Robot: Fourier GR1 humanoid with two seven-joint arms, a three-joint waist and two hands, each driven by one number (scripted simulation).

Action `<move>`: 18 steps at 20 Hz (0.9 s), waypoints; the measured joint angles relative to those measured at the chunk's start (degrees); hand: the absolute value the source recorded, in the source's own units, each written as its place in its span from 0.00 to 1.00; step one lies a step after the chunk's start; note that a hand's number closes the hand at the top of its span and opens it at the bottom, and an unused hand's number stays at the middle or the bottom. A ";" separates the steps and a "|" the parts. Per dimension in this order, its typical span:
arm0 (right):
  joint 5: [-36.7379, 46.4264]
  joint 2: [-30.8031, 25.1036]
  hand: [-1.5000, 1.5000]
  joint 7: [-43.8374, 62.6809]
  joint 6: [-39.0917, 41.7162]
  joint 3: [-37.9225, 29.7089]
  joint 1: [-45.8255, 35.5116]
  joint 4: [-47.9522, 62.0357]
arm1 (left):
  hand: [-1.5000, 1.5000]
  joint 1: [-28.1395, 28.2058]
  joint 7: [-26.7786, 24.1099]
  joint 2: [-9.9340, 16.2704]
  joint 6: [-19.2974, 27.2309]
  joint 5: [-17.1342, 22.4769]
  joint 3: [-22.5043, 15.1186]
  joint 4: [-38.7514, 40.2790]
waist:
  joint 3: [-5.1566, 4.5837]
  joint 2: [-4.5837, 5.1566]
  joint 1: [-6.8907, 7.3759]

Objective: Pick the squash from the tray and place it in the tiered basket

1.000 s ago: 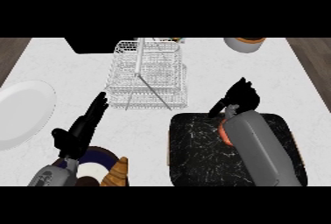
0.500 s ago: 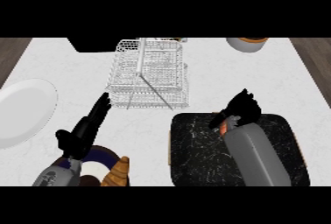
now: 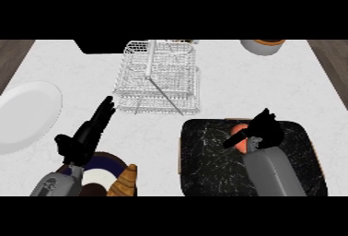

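- squash (image 3: 239, 134) sits on the black tray (image 3: 204, 156), toward its far edge, only an orange patch of it showing.
- right hand (image 3: 262, 131) is right on top of it, fingers extended to the right of the orange patch, only the thumb across it; whether they actually have hold of it, i can't tell from here.
- squash lies under the thumb and a touch to the fingers' left, so the right hand is clearly the nearer one; the left is well apart.
- left hand (image 3: 85, 136) rests open at the near left, fingers straight and pointing far, holding nothing.
- tiered basket (image 3: 159, 78) stands far and left of the tray, so the carry looks to run that way.
- most of the squash is hidden by hand and forearm; its long axis can't be read.
- croissant (image 3: 124, 181) lies at the near edge by the left forearm.
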 measured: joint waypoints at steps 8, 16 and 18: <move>-0.67 -0.02 0.00 0.03 -0.14 0.91 4.51 -3.93 | 0.50 -0.29 0.53 -0.75 -0.06 -0.88 -0.06 -0.98 | -0.07 0.02 0.67; 0.99 0.15 1.00 -1.57 -3.18 3.33 4.59 -5.09 | 0.50 -0.34 2.79 -1.68 0.04 -1.86 0.08 -2.84 | -0.01 0.16 1.01; 2.35 0.28 1.00 -2.48 -4.03 3.29 4.62 -5.01 | 0.50 0.22 1.64 -2.18 -0.12 -2.51 0.00 -2.01 | 0.01 0.20 0.97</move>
